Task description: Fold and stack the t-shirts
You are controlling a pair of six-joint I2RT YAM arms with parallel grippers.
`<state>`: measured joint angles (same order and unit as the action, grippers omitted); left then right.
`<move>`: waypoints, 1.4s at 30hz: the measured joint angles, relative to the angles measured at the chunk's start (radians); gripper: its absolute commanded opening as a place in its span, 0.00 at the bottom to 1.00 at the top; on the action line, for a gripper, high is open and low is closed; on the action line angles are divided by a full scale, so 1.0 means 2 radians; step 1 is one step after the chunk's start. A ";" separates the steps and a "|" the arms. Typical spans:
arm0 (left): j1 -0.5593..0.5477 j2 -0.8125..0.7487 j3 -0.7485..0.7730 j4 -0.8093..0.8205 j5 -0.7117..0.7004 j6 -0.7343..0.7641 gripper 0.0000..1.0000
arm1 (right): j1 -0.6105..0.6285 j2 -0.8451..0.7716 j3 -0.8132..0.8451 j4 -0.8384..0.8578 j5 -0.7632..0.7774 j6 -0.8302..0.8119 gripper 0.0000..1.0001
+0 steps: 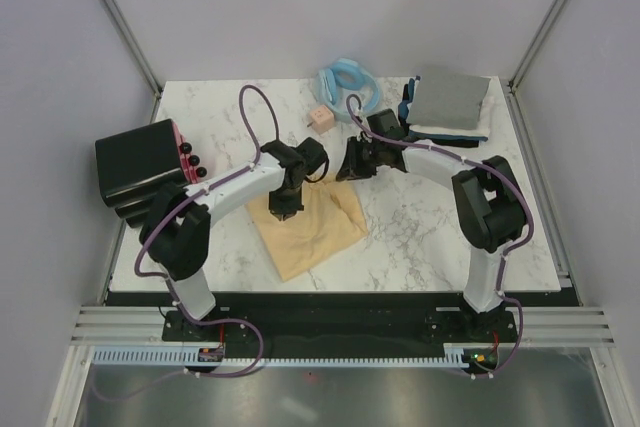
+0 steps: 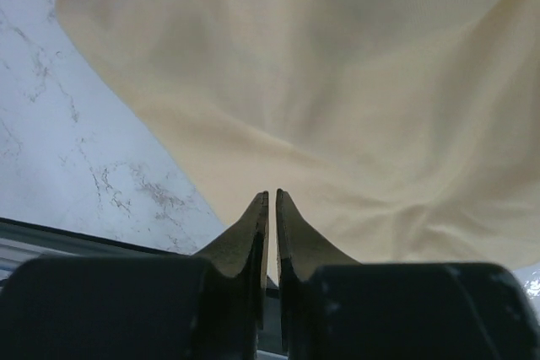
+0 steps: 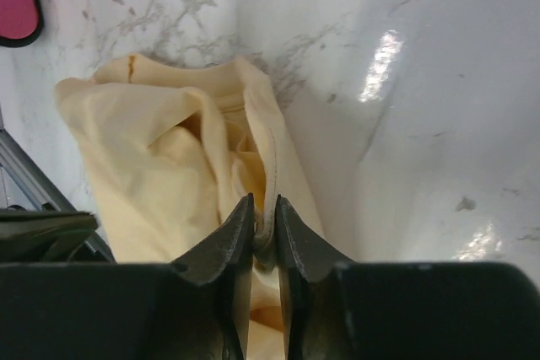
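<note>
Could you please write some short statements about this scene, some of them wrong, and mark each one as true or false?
1. The right gripper pinches an edge of the yellow t-shirt. True.
2. The stack of folded shirts has a navy shirt on top. False: a grey shirt is on top.
3. The light blue ring lies on the yellow t-shirt. False: it lies on the table, apart from that shirt.
4. The left gripper is at the yellow t-shirt, jaws almost together. True.
5. The black box stands at the right side. False: at the left side.
</note>
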<state>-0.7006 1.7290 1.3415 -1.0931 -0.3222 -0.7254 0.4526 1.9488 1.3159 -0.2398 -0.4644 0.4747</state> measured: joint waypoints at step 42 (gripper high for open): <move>0.036 0.034 0.020 0.040 0.019 0.020 0.14 | 0.096 0.023 -0.010 0.002 -0.029 0.046 0.62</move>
<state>-0.6292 1.7962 1.3819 -1.0134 -0.2852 -0.6861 0.6437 1.9938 1.2953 -0.2352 -0.5232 0.5671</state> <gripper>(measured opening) 0.139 0.605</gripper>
